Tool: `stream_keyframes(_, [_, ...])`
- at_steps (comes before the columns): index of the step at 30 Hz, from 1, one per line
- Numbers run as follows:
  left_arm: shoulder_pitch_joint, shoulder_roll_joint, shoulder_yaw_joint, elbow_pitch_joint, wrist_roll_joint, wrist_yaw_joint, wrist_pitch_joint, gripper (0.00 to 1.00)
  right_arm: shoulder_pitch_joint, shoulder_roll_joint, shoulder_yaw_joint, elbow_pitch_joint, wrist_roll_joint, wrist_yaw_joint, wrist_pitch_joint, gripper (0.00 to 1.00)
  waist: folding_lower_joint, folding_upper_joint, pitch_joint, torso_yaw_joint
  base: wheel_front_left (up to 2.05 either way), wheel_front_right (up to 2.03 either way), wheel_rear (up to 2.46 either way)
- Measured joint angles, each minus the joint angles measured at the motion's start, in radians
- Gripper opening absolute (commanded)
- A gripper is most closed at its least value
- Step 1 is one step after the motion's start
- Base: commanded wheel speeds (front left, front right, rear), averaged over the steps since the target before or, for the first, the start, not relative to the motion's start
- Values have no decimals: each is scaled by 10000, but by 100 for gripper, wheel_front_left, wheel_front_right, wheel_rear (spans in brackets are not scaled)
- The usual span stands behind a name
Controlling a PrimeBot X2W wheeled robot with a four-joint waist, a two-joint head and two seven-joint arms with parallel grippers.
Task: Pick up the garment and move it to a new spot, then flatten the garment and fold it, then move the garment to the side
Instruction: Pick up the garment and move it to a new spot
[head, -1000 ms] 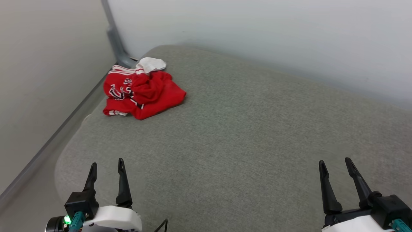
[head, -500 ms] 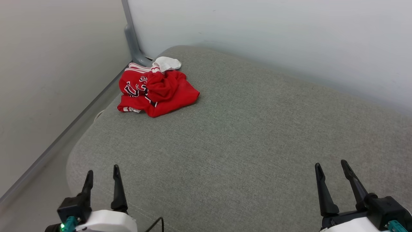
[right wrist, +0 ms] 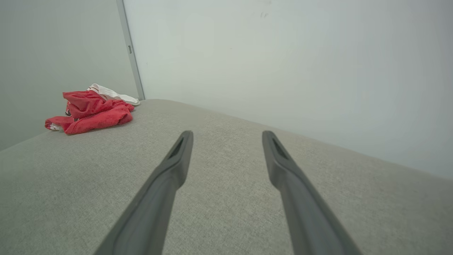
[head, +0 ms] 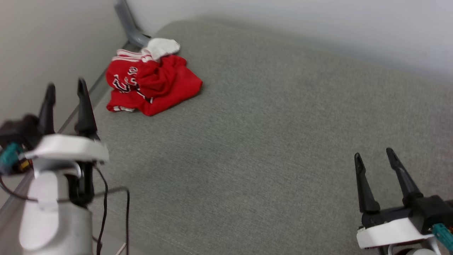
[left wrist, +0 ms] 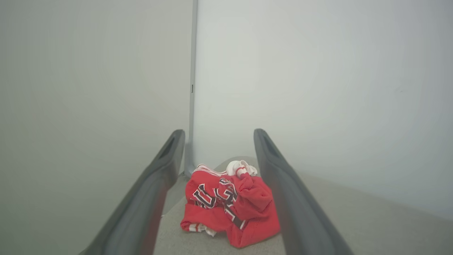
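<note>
The garment [head: 152, 83] is a crumpled red jersey with white sleeve and black lettering, lying in the far left corner of the grey cushioned surface [head: 265, 134]. My left gripper [head: 65, 88] is raised at the left, open and empty, pointing toward the garment and well short of it. In the left wrist view the garment [left wrist: 230, 209] lies ahead between the open fingers [left wrist: 155, 191]. My right gripper [head: 375, 156] stands open and empty at the lower right, far from the garment. The right wrist view has the garment [right wrist: 90, 111] at far left.
Pale walls meet behind the garment, with a grey corner post [head: 127, 23] just beyond it. The surface's left edge runs beside a narrow floor strip along the wall [head: 42, 53]. A black cable [head: 106, 198] hangs from my left arm.
My left arm has risen and moved forward toward the garment. The head camera has shifted, so the whole view moved. The right gripper sits a little higher in the view. The garment lies as before.
</note>
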Motion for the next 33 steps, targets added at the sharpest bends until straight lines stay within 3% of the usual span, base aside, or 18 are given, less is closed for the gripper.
stream_keyframes(8, [-2933,1488,-696,1333,-627,-151,449,100,-717,-119,-399,-456,-447,0,0,100,1,0,1366,-509,0,0,0])
stream_keyframes(14, [-4549,2817,-2140,2061,-1923,-153,2566,100,-1051,-326,-414,-761,-562,0,0,100,1,0,2242,-974,0,0,0])
stream_keyframes(19, [-5198,3791,-3948,2401,-3342,-165,5442,100,-1275,-410,-437,-876,-617,0,0,100,2,0,2848,-1343,0,0,0])
stream_keyframes(23, [-5611,4880,-4847,2583,-4209,-163,7398,100,-1430,-430,-502,-989,-621,0,0,100,2,0,3284,-1611,0,0,0])
stream_keyframes(28, [-5778,5352,-5501,2880,-5231,-163,9064,100,-1569,-481,-585,-1087,-625,0,0,100,2,0,3823,-1891,0,0,0])
stream_keyframes(33, [-5778,5490,-5868,3473,-5852,-163,9898,100,-1742,-543,-685,-1206,-637,0,-2,100,1,0,4302,-2140,0,0,0])
